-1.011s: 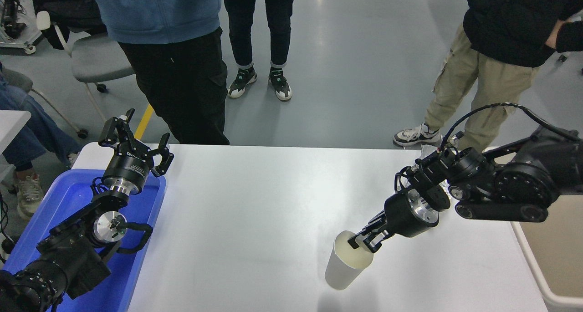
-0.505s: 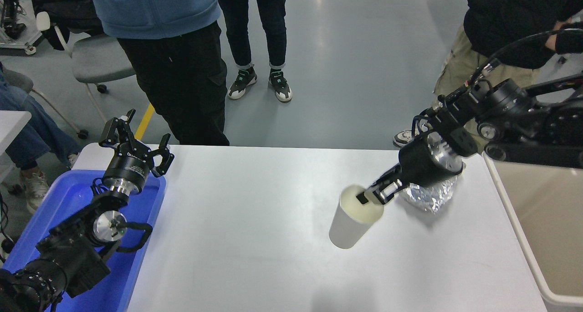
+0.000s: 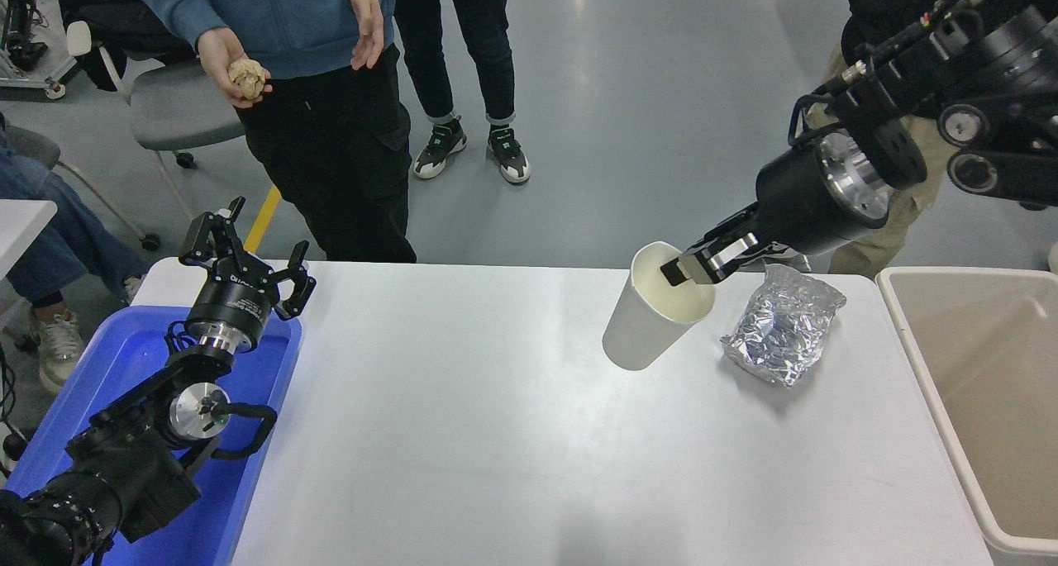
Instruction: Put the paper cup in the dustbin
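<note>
The cream-white paper cup (image 3: pixel 643 322) hangs in the air above the table's right half, tilted with its mouth up and toward the right. My right gripper (image 3: pixel 693 268) is shut on the cup's rim, one finger inside the mouth and one outside. The arm reaches in from the upper right. The beige dustbin (image 3: pixel 922 351) stands off the table's right edge, to the right of the cup, with its open top showing tan inner walls. My left gripper (image 3: pixel 248 248) is open and parked over the blue tray at the lower left.
A crumpled silver foil bag (image 3: pixel 783 325) lies on the white table (image 3: pixel 463 417) between the cup and the dustbin. A blue tray (image 3: pixel 124 368) sits at the table's left edge. Several people stand at the far side; one hand holds a crumpled ball (image 3: pixel 247 77).
My right gripper has lifted the cup off the table and carried it up and toward the far right. The foil bag has come into view. A person's hands have appeared at the top left.
</note>
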### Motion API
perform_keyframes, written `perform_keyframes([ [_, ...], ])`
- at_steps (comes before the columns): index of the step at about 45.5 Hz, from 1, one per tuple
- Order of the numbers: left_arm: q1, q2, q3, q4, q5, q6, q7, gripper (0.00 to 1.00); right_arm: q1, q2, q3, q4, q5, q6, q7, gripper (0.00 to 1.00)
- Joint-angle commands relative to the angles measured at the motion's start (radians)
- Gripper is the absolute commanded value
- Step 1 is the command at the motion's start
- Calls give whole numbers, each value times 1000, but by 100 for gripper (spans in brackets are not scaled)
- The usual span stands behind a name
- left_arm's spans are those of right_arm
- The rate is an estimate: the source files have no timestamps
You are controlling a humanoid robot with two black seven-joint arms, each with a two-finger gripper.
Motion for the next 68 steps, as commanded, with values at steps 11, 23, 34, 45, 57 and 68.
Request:
perform_keyframes([
  [11, 0, 0, 0, 0, 0, 0, 0, 100, -126, -247, -53, -242, 0, 0, -3, 0],
  [23, -1, 0, 0, 0, 0, 0, 0, 100, -236, -392, -32, -409, 31, -1, 0, 0],
  [34, 0, 0, 0, 0, 0, 0, 0, 100, -455, -482, 48, -538, 180, -41, 0, 0],
  [45, -1, 0, 0, 0, 0, 0, 0, 100, -744, -490, 114, -686, 428, -133, 0, 0],
  [57, 0, 0, 0, 0, 0, 0, 0, 100, -972, -424, 166, -817, 635, -205, -3, 0],
  [68, 0, 0, 0, 0, 0, 0, 0, 100, -1221, -278, 224, -1011, 916, -231, -30, 0],
])
